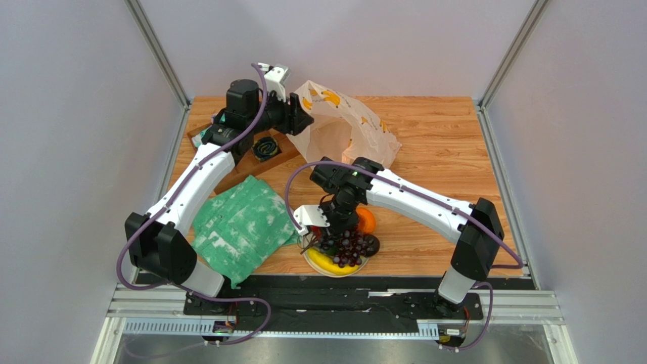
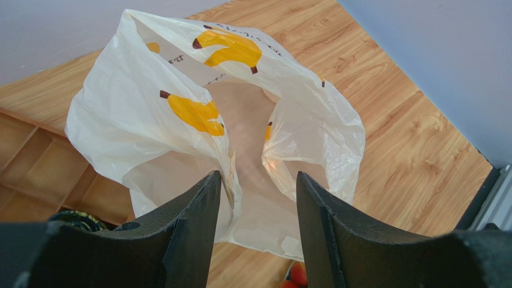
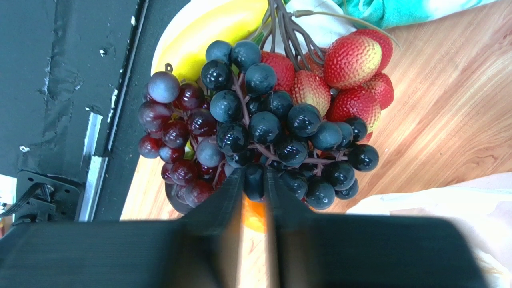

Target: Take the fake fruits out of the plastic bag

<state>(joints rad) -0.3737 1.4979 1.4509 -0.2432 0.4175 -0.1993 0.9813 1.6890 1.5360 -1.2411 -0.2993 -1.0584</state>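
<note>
The right end effector [image 3: 253, 174] is pinching one berry at the edge of the dark purple grape bunch [image 3: 270, 126], its fingers nearly together. The bunch is lying on the yellow banana [image 3: 210, 30] beside the red fruit cluster [image 3: 342, 78] at the near edge of the bench [image 2: 390, 150]. The left end effector [image 2: 258, 180] is standing part open at the far side, with the plastic bag [image 2: 138, 120] standing open beyond its empty fingers. The right wrist is covering most of the orange [image 1: 367, 220], and folds are hiding the bag's bottom.
</note>
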